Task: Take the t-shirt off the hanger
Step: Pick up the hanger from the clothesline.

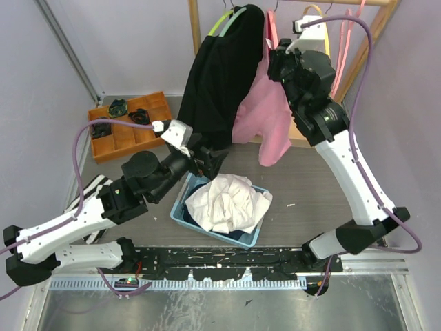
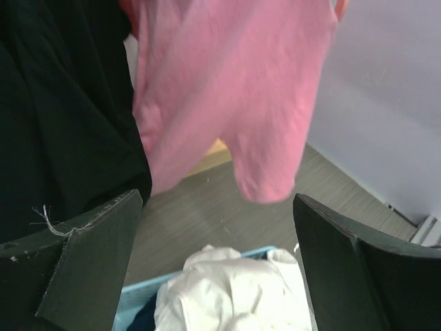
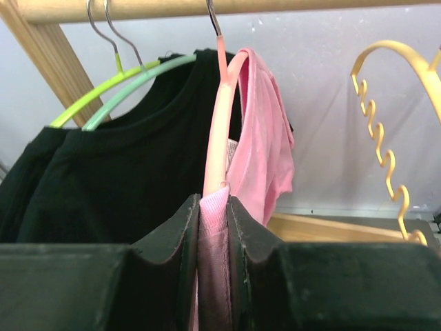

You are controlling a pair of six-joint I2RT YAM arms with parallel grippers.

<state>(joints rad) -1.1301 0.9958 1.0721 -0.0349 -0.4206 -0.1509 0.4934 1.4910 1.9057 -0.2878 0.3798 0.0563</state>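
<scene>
A pink t-shirt (image 1: 265, 114) hangs partly off a pink hanger (image 3: 219, 110) on the wooden rail (image 3: 207, 8). My right gripper (image 3: 213, 227) is shut on the pink shirt's shoulder with the hanger's arm inside it; in the top view it sits high by the rail (image 1: 282, 58). The pink shirt's lower part shows in the left wrist view (image 2: 227, 89). A black t-shirt (image 1: 220, 79) hangs on green hangers (image 3: 114, 86) to the left. My left gripper (image 1: 207, 162) is open and empty, below the black shirt (image 2: 62, 117) and above the blue bin (image 1: 180, 207).
The blue bin holds a white garment (image 1: 227, 201), seen also in the left wrist view (image 2: 234, 293). An orange tray (image 1: 127, 127) with small dark items stands at the left. A yellow hanger (image 3: 386, 124) hangs at the right. Wooden rack posts (image 1: 195, 27) frame the rail.
</scene>
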